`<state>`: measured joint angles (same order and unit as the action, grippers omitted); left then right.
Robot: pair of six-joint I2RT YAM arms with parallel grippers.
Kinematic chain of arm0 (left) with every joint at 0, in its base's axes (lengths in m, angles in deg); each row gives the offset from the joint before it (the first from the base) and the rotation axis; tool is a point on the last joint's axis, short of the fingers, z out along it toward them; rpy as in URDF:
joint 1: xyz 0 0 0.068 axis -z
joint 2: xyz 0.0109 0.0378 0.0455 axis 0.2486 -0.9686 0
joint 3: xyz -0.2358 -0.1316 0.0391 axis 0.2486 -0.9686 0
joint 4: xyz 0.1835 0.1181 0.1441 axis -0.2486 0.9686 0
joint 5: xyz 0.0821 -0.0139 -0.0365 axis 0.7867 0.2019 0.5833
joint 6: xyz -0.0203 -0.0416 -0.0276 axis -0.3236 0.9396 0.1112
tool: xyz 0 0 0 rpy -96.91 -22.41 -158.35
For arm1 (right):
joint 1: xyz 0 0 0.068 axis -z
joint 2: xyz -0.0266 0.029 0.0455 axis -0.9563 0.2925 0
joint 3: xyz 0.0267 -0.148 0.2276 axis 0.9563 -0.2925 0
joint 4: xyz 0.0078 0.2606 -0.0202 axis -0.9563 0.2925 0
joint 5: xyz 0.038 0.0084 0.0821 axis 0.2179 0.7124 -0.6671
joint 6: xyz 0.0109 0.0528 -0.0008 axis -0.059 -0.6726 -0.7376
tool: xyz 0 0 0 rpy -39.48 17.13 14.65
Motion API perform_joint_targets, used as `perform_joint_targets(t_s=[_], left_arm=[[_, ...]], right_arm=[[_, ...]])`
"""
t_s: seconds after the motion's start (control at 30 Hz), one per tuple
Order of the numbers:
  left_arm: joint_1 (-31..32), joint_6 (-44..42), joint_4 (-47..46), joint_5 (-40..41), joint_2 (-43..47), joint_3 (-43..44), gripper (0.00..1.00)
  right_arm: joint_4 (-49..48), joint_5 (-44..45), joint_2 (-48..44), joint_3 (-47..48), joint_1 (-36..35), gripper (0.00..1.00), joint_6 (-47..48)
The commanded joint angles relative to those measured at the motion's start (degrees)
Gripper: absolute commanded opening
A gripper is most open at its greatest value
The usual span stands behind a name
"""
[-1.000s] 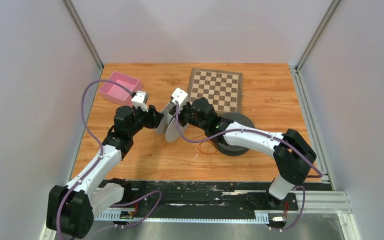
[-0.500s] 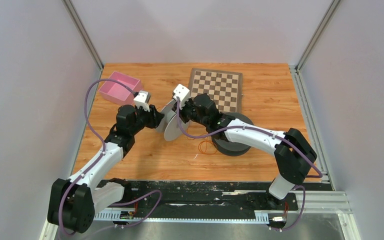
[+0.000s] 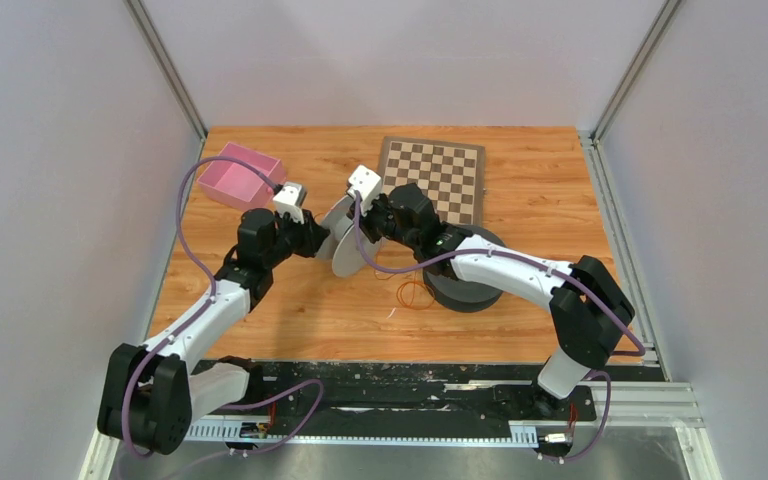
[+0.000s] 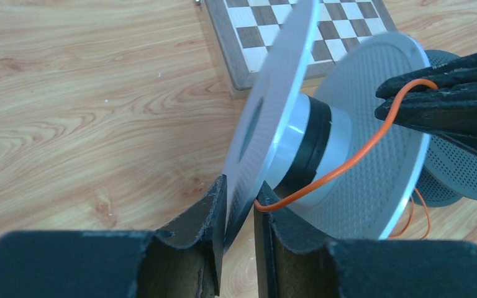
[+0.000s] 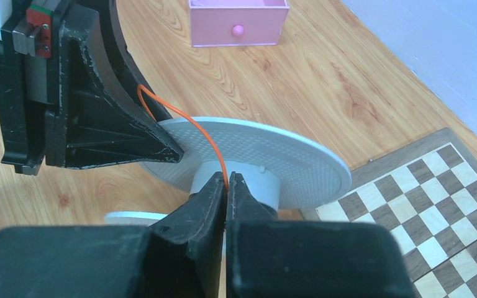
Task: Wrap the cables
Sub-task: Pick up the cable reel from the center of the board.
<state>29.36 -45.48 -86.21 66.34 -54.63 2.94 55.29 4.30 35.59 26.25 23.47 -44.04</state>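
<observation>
top: both my fingertips hidden behind white spool (image 3: 345, 250); orange cable (image 3: 415, 295) too thin to trace | left wrist: cannot tell if my left gripper (image 4: 239, 198) presses the spool or only straddles it | right wrist: pink box (image 5: 238, 28) cut by top edge; cable vanishes inside my right gripper (image 5: 228, 183)

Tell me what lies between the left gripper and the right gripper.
The white spool, with the orange cable stretched past its hub from the right gripper toward the left gripper. The left wrist view shows it.

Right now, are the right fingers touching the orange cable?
Touching. Right wrist view: the orange cable runs into the shut right fingers, pinched between their tips.
</observation>
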Motion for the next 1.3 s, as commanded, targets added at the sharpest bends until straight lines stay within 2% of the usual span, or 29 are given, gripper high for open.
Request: perform_joint_targets(t_s=[0.0,0.1,0.17,0.2,0.27,0.4,0.5,0.53,0.7,1.0,1.17,1.27], left_arm=[[-0.3,-0.2,-3.6,0.5,-1.1,0.9,0.24],[-0.3,-0.3,-4.0,0.0,-2.0,1.3,0.16],[-0.3,-0.3,-4.1,-0.1,-2.5,1.5,0.09],[-0.3,-0.3,-4.1,-0.1,-2.6,1.6,0.02],[-0.3,-0.3,-4.2,0.0,-2.8,1.7,0.0],[-0.3,-0.1,-2.8,0.4,-2.4,2.4,0.0],[-0.3,-0.9,-0.6,0.3,-1.1,3.4,0.0],[-0.3,-1.2,0.9,0.4,-0.9,4.1,0.0],[-0.3,-4.3,6.6,-0.9,-0.9,6.7,0.0],[-0.3,-6.2,13.3,-3.0,-3.8,9.8,0.0],[-0.3,-6.2,14.9,-5.0,-5.9,12.0,0.17],[-0.3,-6.1,14.7,-5.3,-6.6,12.5,0.23]], right_arm=[[3.9,-1.4,-0.7,0.8,0.8,0.04,1.3],[4.2,-1.7,-0.6,0.8,1.4,0.05,1.2],[4.2,-2.5,-0.7,0.6,1.9,0.06,0.6],[4.1,-2.9,-0.7,0.5,2.3,0.07,0.3],[4.2,-3.4,-0.7,0.3,3.0,0.09,-0.3],[4.3,-4.3,-1.0,-0.1,4.5,0.12,-1.2],[4.3,-6.2,-1.1,-0.1,6.0,0.01,-1.5],[4.3,-6.9,-1.2,-0.1,6.6,0.0,-1.5],[4.4,-11.3,-1.5,-0.1,8.6,0.0,0.0],[6.7,-12.8,-2.0,-1.5,11.9,0.0,2.8],[7.2,-16.3,-1.9,-1.5,11.9,0.0,4.7],[7.6,-17.5,-1.4,-1.2,11.9,0.0,5.1]])
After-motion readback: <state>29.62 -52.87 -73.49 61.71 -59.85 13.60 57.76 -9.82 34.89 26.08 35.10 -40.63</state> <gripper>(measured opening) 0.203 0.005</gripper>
